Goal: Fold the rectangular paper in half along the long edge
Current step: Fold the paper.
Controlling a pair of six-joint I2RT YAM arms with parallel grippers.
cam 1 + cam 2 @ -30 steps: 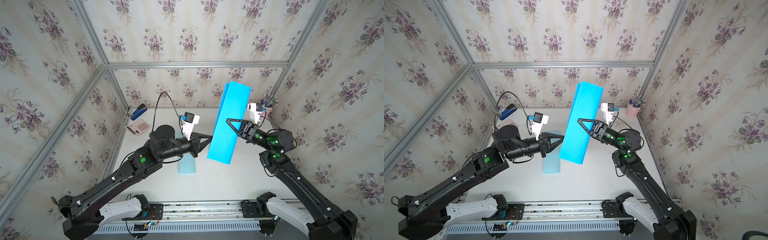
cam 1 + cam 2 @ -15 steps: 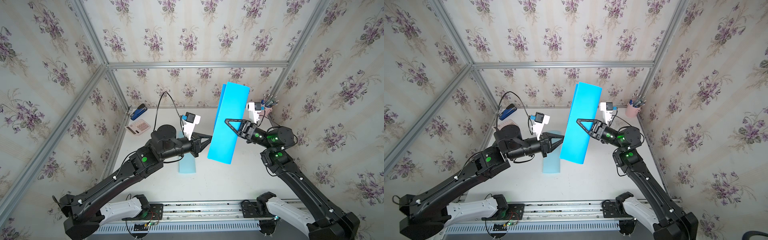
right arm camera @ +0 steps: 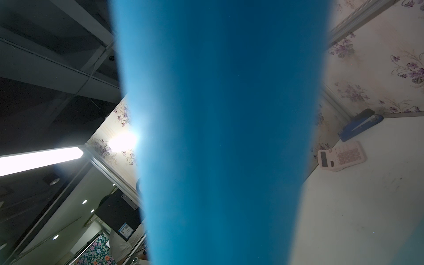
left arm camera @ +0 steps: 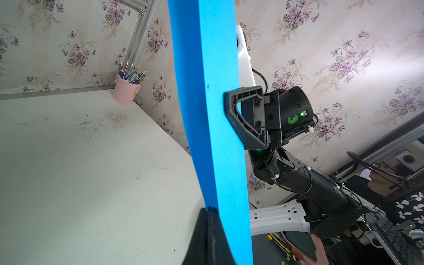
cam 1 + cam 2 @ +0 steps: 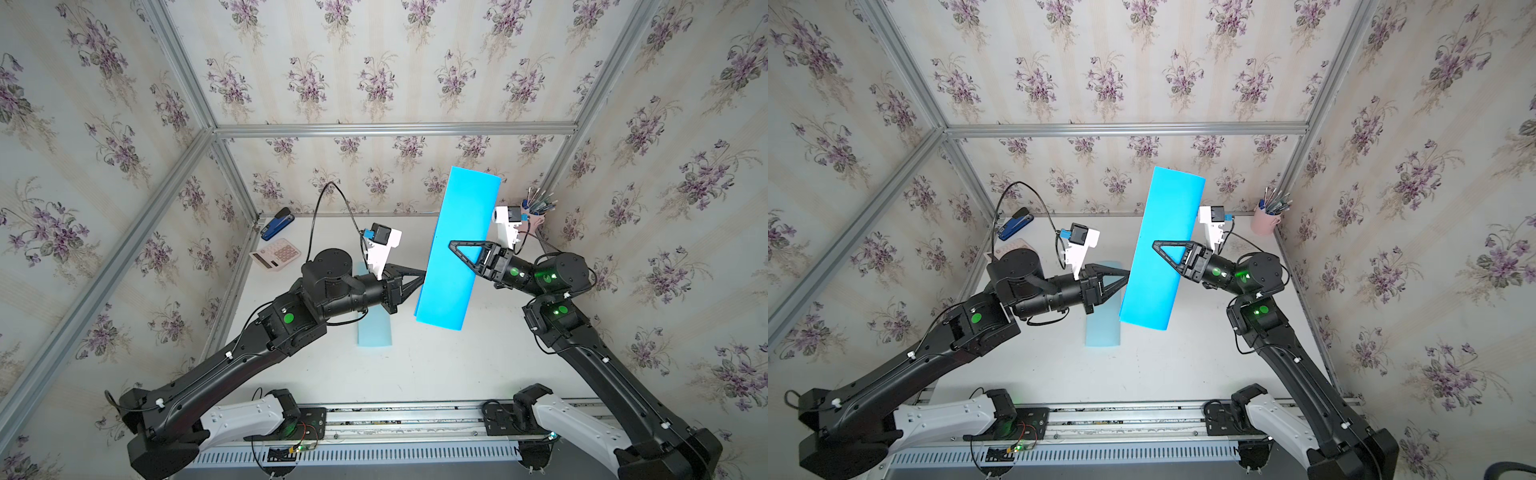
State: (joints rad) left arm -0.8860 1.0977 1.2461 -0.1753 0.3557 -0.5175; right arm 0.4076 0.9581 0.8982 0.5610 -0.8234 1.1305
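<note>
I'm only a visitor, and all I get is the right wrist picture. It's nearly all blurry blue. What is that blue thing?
Observer: It's a bright blue paper sheet, held up on end in the air above the table, between the two arms.
Operator: Who's holding it?
Observer: The left claw is shut on one long edge of it.
Operator: And the arm my camera sits on?
Observer: Its right claw comes in from the opposite long edge. One finger lies across the sheet's face and the other is hidden behind it, so I can't tell whether it grips.
</note>
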